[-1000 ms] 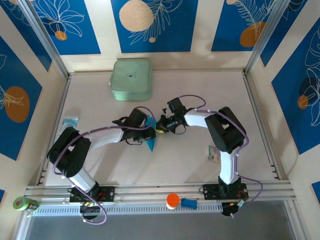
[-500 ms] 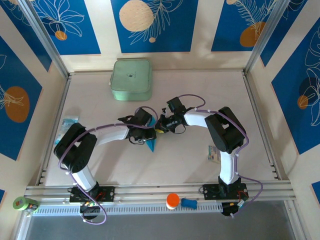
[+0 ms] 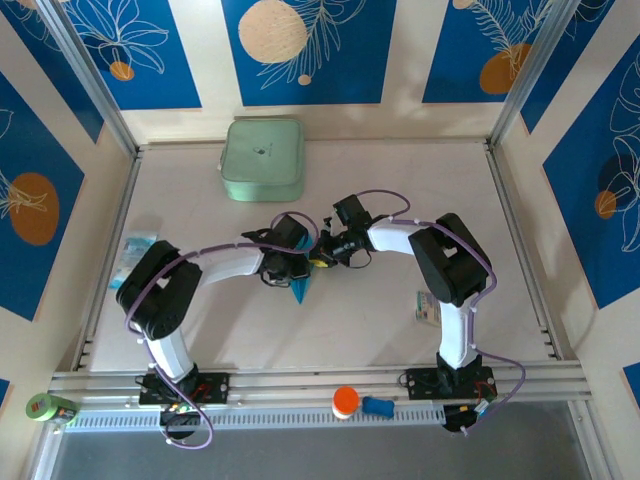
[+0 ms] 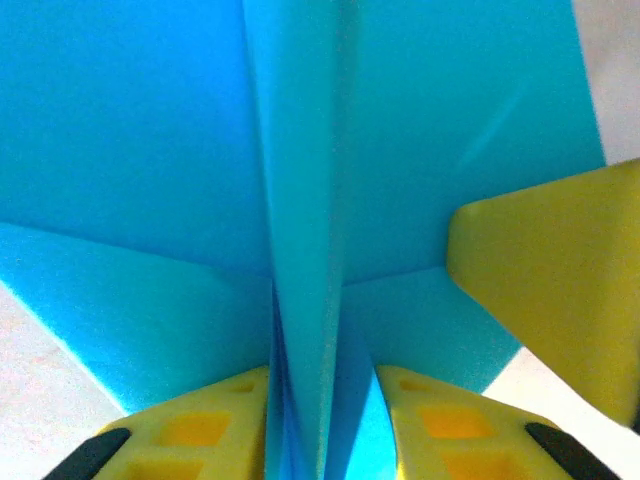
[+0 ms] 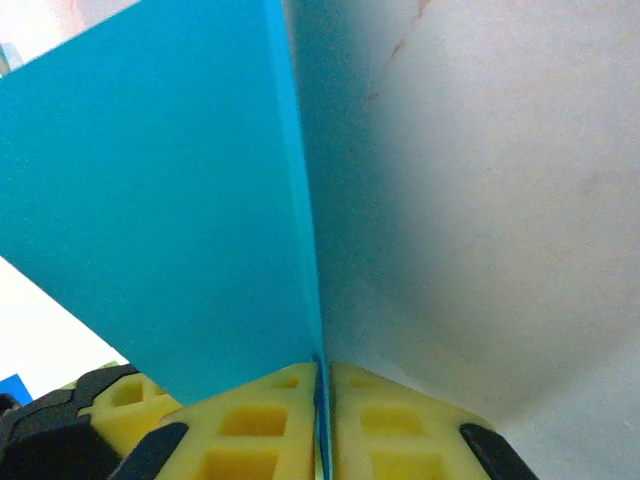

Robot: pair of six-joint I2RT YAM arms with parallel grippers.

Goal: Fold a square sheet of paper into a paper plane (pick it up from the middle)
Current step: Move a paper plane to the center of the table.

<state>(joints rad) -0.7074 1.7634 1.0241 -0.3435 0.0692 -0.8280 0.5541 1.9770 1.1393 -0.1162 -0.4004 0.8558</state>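
Left gripper (image 4: pixel 322 420) edging closer, narrowly straddling raised centre crease of smooth cyan paper plane (image 4: pixel 140 140), right gripper (image 5: pixel 322 388) pinching its thin edge

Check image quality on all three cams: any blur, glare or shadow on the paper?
Top external: sharp, evenly lit, no glare, but the paper plane is small in frame. Left wrist: paper too close, soft focus, yellow fingers blurred. Right wrist: paper edge crisp, table beside it in grey shadow, bottom-left corner blown out.

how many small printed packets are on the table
2. One packet lies by the table's left edge; the other packet lies on the right, beside the right arm. The arms could hide more.
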